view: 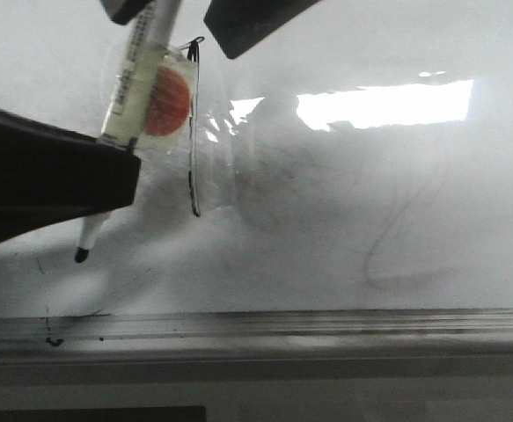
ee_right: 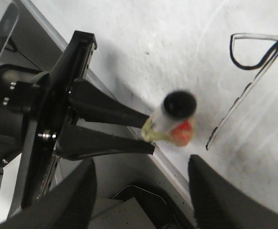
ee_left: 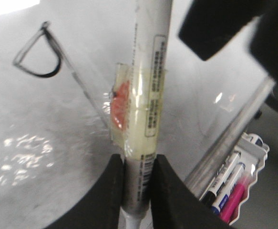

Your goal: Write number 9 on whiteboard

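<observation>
The whiteboard fills the front view. On it stands the number 9, a thin black figure whose long stem is plain, while the marker's taped label covers most of the loop. The left wrist view shows the loop of the number 9, and the right wrist view shows the whole number 9. My left gripper is shut on a white marker. The marker's black tip lies left of and below the stem's end; contact with the board cannot be told. My right gripper is open and holds nothing, just above the marker's rear cap.
A grey metal rail runs along the board's near edge. A white tray holding several spare markers sits beyond the rail beside the left arm. A faint erased squiggle and grey smudges mark the board right of the figure.
</observation>
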Robot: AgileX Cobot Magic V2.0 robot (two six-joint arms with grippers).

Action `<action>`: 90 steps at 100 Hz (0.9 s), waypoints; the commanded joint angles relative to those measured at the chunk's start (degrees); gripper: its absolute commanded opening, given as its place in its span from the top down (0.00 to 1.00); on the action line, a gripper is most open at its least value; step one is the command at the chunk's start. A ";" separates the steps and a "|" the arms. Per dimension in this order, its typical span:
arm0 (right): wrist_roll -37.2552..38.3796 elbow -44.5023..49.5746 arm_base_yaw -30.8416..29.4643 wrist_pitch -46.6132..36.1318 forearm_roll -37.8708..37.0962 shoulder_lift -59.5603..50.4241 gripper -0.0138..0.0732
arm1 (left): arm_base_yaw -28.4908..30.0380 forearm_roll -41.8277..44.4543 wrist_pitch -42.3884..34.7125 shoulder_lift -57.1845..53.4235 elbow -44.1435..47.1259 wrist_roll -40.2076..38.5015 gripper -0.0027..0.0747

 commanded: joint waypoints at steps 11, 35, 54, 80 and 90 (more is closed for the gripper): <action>-0.18 -2.06 0.07 -4.32 0.83 -1.12 0.36 | -0.18 -26.30 -4.42 -3.98 -1.77 -1.07 0.99; -0.18 -2.06 0.07 -4.32 0.83 -1.12 0.36 | -0.18 -37.47 -3.95 -5.57 -1.77 0.15 0.99; -0.18 -2.06 0.07 -4.32 0.83 -1.12 0.36 | -0.08 -39.09 -2.47 -3.95 -1.77 0.49 0.99; -0.18 -2.06 0.07 -4.32 0.95 -1.12 0.36 | -0.08 -36.69 -0.66 -3.80 -1.77 3.86 0.99; -0.18 -2.06 0.07 -3.68 1.04 -1.12 0.36 | -0.08 -36.69 -0.66 -3.80 -1.77 3.89 0.99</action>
